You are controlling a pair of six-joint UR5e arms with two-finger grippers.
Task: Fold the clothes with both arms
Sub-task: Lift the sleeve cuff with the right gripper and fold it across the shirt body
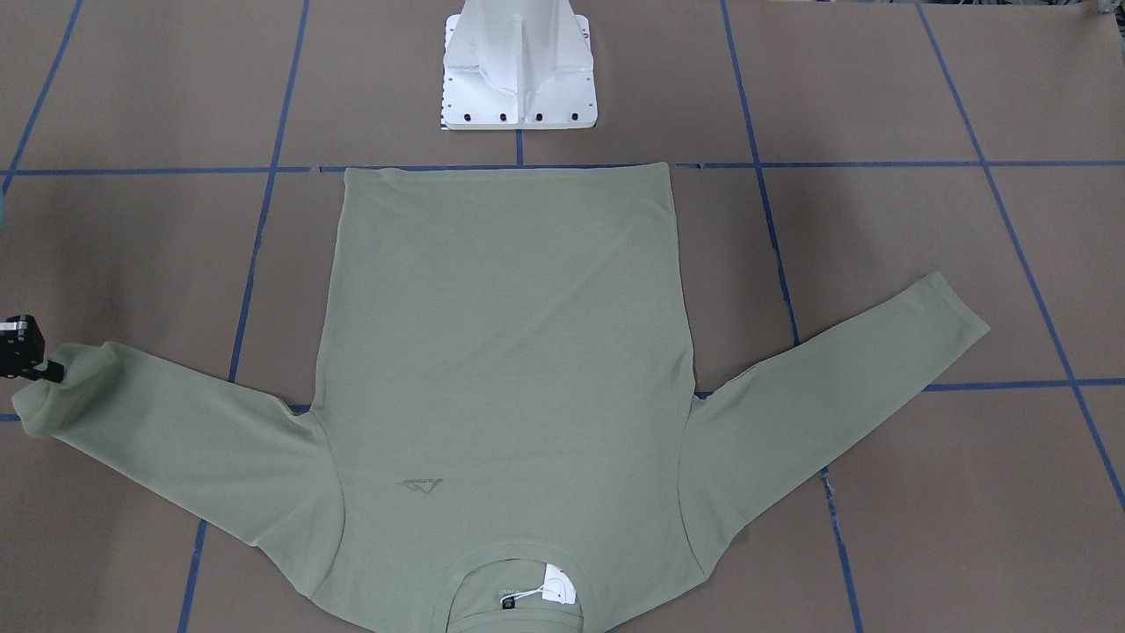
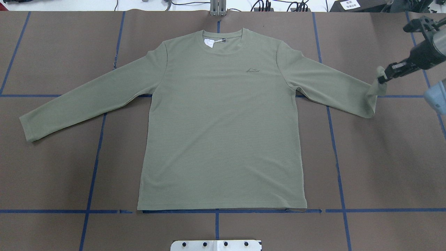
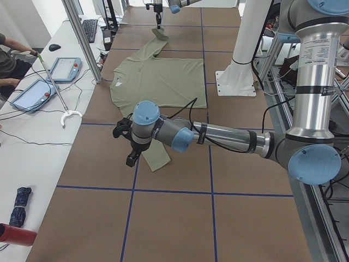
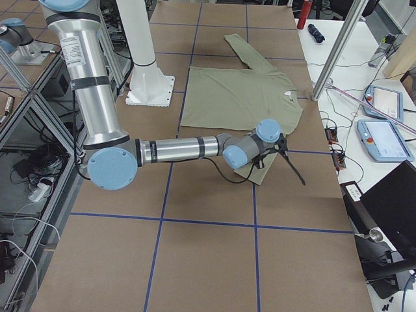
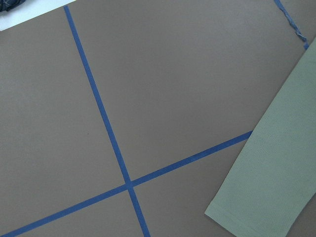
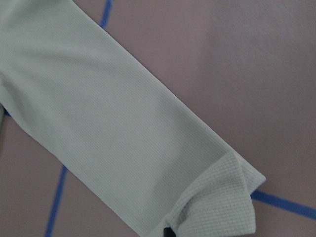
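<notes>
Right gripper (image 2: 382,78): black two-finger jaws closed on the cuff (image 2: 375,91) of the sage-green long-sleeved knit shirt (image 2: 223,122); cuff is lifted off the table and bunched at the tips.
Left gripper (image 3: 130,155): hangs over the other sleeve's end (image 5: 247,215), apart from it. It shows only in the side view, so I can't tell how far open it is.
Shirt: flat, logo side up, on the brown paper-covered table (image 2: 383,164) with its blue tape grid (image 2: 336,146). Hem lies toward the white pedestal base (image 1: 518,79), collar away, both sleeves spread out.
Done: shirt laid out, one cuff gripped.
Left to do: by my read, nearly everything. No fold is in place; both sleeves need bringing over the body, then the body folds.
Progress: very early.
</notes>
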